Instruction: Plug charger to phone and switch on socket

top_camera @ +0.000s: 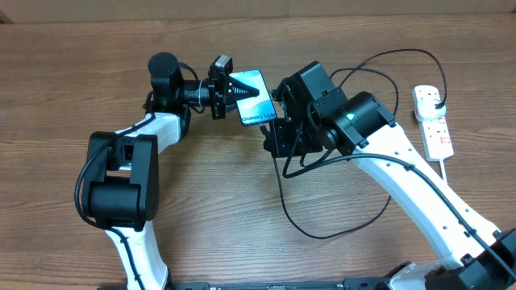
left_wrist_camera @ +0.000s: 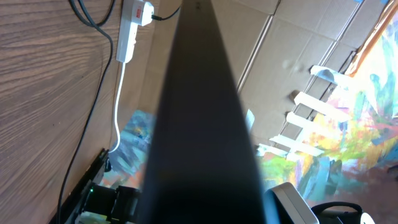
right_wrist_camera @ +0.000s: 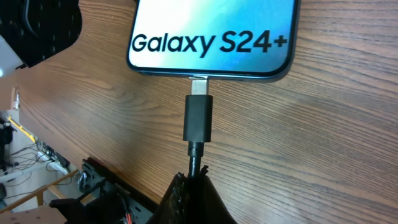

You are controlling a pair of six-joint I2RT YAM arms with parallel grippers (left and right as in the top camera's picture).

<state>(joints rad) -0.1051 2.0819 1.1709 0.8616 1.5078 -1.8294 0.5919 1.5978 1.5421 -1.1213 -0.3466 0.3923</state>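
A brown wood-grain table (top_camera: 72,56) spreads beneath the left gripper (top_camera: 255,92). Ahead of that gripper, past the table's far edge, stand tan cardboard panels (left_wrist_camera: 292,37), strips of white tape and a sheet (left_wrist_camera: 354,143) splashed with bright multicoloured paint.

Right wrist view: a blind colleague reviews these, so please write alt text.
A black charger connector, held by its cable in the right gripper, meets the bottom port of a slim phone with light-blue screen reading "Galaxy S24+", held above a wood-grain table.
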